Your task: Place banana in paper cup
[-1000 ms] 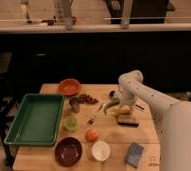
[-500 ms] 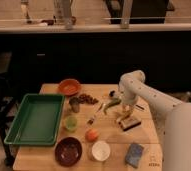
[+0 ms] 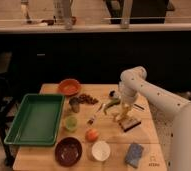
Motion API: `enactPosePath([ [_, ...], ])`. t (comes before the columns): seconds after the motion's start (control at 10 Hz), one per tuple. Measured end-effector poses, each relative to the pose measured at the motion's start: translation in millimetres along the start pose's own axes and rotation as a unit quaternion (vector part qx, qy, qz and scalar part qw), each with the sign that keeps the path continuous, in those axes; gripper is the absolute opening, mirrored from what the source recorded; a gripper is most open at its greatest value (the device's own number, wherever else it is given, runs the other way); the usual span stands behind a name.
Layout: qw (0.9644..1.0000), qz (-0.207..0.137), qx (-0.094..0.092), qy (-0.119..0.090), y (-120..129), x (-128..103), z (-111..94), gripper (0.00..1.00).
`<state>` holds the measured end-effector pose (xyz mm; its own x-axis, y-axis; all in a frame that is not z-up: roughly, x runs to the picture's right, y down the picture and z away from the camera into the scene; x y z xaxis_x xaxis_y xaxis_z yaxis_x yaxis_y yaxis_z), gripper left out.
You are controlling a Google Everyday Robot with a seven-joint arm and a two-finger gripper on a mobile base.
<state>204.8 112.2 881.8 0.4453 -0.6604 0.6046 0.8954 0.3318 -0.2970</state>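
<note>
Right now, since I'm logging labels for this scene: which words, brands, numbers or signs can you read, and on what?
Readable text: none.
Table: small dark mark near its front right corner, too blurred to read.
Paper cup, banana, blue pad: no print visible.
End effector, low over the table just right of the banana: no legible marking.
</note>
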Motion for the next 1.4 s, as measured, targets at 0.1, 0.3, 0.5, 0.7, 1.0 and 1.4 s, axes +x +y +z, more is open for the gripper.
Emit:
enactPosePath([
  [0.1,1.0,0.0,0.004,0.005,-4,-2,-9,0.0],
  [0.3,0.9997,-0.002,0.012,0.02,-12,-10,-32,0.0],
  [0.5,0.9993,-0.005,0.021,0.03,-18,-23,-53,0.0],
  [0.7,0.998,-0.009,0.037,0.051,-22,-39,-75,0.0],
  [1.0,0.9947,-0.02,0.052,0.086,-24,-65,-97,0.0],
  [1.4,0.9938,-0.044,0.057,0.085,-28,-97,-107,0.0],
])
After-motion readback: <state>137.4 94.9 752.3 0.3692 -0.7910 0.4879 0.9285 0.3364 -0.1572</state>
